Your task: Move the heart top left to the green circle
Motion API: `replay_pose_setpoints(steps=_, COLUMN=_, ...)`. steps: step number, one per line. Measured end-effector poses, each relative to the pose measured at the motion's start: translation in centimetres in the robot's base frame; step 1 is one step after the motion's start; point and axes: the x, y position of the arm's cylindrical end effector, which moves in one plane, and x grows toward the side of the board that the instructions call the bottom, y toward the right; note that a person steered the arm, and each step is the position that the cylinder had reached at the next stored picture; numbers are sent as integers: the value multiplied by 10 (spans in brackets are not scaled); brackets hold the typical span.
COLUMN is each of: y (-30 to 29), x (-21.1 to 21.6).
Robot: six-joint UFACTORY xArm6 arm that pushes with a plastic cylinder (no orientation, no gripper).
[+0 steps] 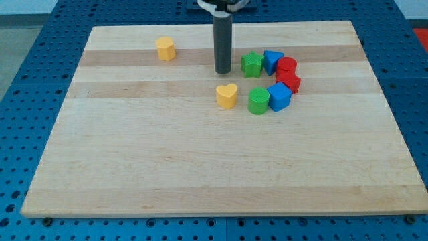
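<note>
A yellow heart block (227, 96) lies near the board's middle, just left of the green circle block (258, 100), with a small gap between them. My tip (223, 71) stands on the board above the heart, a short way toward the view's top, not touching it. The rod rises straight up from it to the view's top edge.
A green star-like block (251, 63), a blue triangle block (272, 61), two red blocks (287, 66) (289, 82) and a blue block (279, 97) curve around right of the circle. A yellow block (166, 48) sits at the top left. The wooden board (200, 167) lies on a blue pegboard.
</note>
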Motion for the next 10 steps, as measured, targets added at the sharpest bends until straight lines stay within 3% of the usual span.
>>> replay_pose_setpoints(steps=2, y=-47, x=4)
replay_pose_setpoints(steps=6, y=-46, x=96)
replay_pose_setpoints(steps=10, y=-24, x=99)
